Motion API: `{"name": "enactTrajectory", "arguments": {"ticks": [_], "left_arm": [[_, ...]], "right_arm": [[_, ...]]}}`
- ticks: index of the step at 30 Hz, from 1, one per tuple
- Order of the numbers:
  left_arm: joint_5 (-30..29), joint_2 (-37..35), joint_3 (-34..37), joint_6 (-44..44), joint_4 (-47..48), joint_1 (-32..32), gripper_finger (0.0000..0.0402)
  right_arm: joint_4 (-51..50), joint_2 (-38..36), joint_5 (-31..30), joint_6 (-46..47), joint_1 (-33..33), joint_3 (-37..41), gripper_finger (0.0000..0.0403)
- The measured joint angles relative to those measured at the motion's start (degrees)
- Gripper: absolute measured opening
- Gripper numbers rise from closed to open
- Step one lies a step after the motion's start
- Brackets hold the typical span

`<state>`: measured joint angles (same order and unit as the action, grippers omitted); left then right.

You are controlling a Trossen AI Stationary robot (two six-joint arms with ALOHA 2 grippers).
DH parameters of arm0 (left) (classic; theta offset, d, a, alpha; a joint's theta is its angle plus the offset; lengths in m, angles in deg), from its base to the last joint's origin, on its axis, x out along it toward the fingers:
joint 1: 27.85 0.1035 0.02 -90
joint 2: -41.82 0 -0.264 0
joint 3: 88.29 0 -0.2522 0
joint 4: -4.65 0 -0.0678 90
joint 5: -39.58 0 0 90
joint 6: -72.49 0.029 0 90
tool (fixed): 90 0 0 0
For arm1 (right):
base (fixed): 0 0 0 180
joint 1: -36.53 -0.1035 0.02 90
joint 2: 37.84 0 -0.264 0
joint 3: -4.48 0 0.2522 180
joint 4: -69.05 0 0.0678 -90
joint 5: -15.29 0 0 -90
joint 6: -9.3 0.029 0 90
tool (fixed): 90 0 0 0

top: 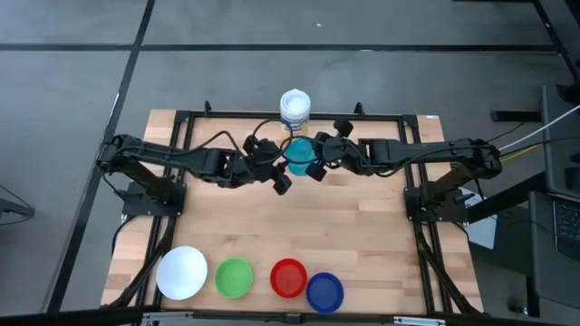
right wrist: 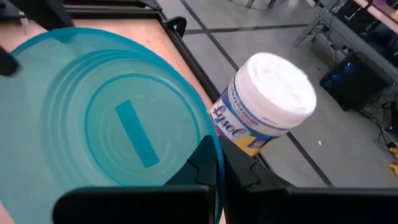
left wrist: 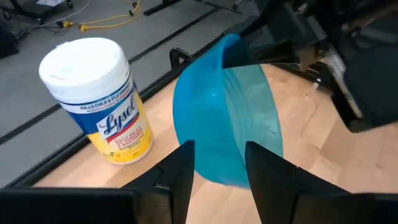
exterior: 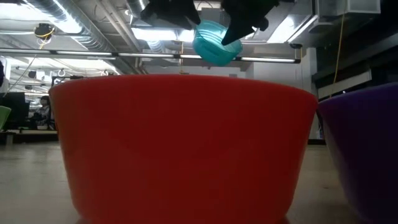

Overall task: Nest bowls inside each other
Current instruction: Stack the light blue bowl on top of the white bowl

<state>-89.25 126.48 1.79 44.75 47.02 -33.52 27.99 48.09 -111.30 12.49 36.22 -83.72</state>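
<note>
A teal bowl [top: 298,156] hangs tipped on edge high above the table's far middle, between my two grippers. My right gripper [right wrist: 217,169] comes in from the right and is shut on its rim. From the left, my left gripper [left wrist: 219,173] is open, its fingers standing on either side of the bowl's lower edge [left wrist: 217,177]. The white bowl [top: 181,272], green bowl [top: 234,277], red bowl [top: 288,277] and dark blue bowl [top: 324,292] rest base down in a row along the near edge, each apart from the others. My right gripper pinches the teal bowl's rim [right wrist: 214,146], one finger inside the bowl and one outside. The fingers come slanting down from the table's right. The bowl is lifted clear and tilted, its opening facing the right arm. My left gripper is open around the bowl's lower edge; whether it touches, I cannot tell.
A white canister with a yellow label [top: 294,107] stands upright at the far edge, just behind the teal bowl. A black frame [top: 181,118] runs around the wooden table. In the low view the red bowl [exterior: 186,149] and dark blue bowl [exterior: 367,155] fill the foreground.
</note>
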Motion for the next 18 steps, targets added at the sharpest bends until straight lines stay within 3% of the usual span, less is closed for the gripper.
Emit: {"name": "enactTrajectory", "arguments": {"ticks": [7,9,12,15,18], "left_arm": [[-2.20,0.00,-0.01,-4.11,0.78,0.88,0.0130],[-4.01,0.00,-0.07,-7.02,2.59,1.17,0.0104],[-4.54,-0.05,-0.13,-7.65,3.71,1.69,0.0029],[-7.48,-0.11,-0.13,-8.71,4.57,1.90,0.0010],[-11.27,-0.11,-0.11,-11.21,7.77,1.88,0.0004]], "right_arm": [[2.83,0.00,-0.16,-0.84,0.02,-0.22,0.0001],[3.12,0.01,-0.21,-0.84,-0.21,-0.22,0.0001],[3.23,0.09,-0.72,-0.75,-1.01,-0.21,0.0001],[4.24,-0.22,0.49,-0.67,-1.80,-0.17,0.0012],[7.76,-1.89,4.21,0.80,-2.70,-0.18,0.0050]]}}
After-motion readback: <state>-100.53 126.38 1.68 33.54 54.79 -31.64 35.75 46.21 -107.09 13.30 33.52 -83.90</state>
